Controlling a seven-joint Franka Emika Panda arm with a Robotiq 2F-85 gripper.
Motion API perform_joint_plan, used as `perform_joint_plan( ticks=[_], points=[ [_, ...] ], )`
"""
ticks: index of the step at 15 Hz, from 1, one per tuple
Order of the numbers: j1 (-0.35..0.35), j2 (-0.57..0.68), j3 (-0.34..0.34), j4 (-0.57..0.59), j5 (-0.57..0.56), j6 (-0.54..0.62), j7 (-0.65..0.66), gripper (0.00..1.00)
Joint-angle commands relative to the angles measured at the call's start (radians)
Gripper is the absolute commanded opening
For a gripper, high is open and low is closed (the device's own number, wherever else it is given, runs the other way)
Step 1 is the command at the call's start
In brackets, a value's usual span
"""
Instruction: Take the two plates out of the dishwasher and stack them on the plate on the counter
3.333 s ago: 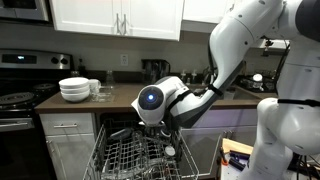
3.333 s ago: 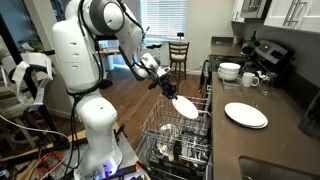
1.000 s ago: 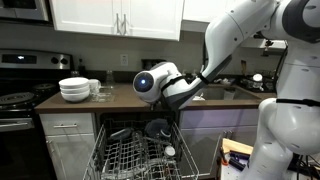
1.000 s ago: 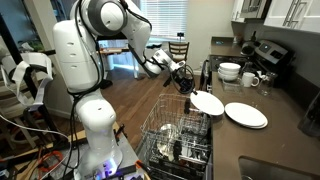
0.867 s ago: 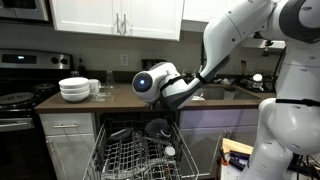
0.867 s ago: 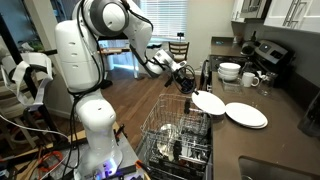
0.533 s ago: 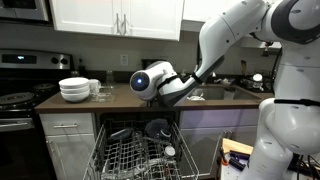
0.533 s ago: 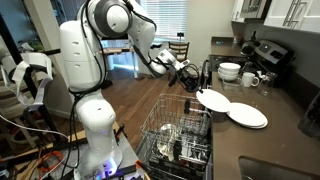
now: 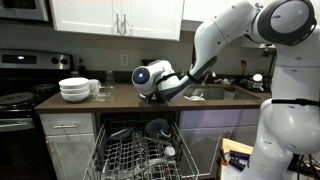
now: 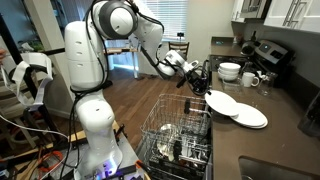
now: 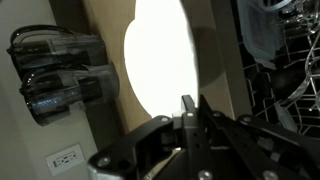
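My gripper [image 10: 203,83] is shut on the rim of a white plate [image 10: 222,103] and holds it tilted over the counter edge, partly over the white plate [image 10: 248,117] that lies on the counter. In the wrist view the held plate [image 11: 160,52] fills the centre, with the fingers [image 11: 191,108] pinched on its lower rim. The open dishwasher rack [image 10: 178,131] is below and beside the gripper; it also shows in an exterior view [image 9: 138,152] with a dark round dish [image 9: 157,128] at its back. The arm's wrist [image 9: 150,78] hides the plate there.
Stacked white bowls [image 9: 75,89] and mugs [image 10: 250,79] stand on the counter by the stove [image 9: 18,98]. Two see-through pitchers sit against the wall. The sink [image 9: 225,92] lies along the counter. A wooden chair [image 10: 178,52] stands behind.
My gripper has carried the white plate up from the dishwasher rack and sideways, so it now hangs over the counter plate's near edge.
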Motion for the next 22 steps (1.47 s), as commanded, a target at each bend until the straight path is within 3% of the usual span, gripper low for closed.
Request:
perform_joint_plan(
  ticks=[1, 5, 6, 22],
  points=[
    [-0.013, 0.008, 0.002, 0.011, 0.0, 0.006, -0.005, 0.06],
    [-0.02, 0.027, -0.006, 0.032, 0.0, 0.013, -0.012, 0.06],
    [-0.025, 0.035, -0.008, 0.041, 0.004, 0.026, -0.016, 0.02],
    [-0.091, 0.143, -0.075, 0.176, -0.019, 0.187, -0.1, 0.02]
  ],
)
